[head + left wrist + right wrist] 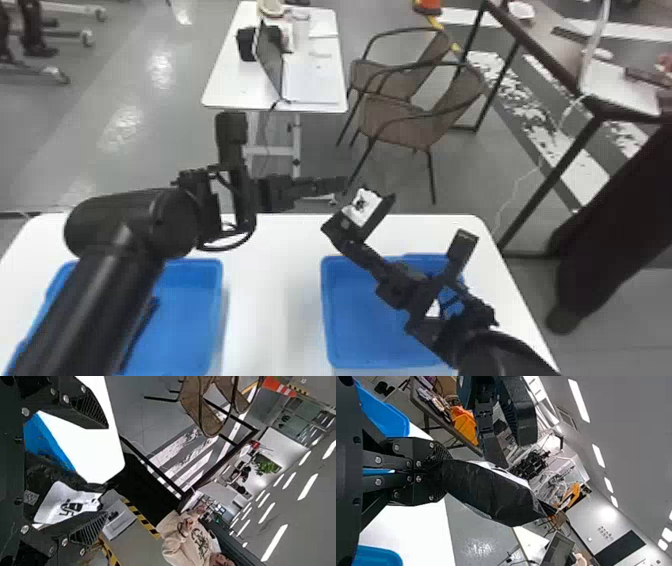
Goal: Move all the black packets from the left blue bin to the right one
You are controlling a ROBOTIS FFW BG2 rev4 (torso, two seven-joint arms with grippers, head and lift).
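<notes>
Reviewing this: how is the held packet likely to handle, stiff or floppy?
The packet is probably pliable, given its creased skin. It likely won't flop much, since it juts out from the right gripper without folding. Pinched near one end, it might swivel if bumped.

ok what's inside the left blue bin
The left blue bin shows bare floor and a dark strip, possibly a packet's edge; the left arm hides much of the rest.
</notes>
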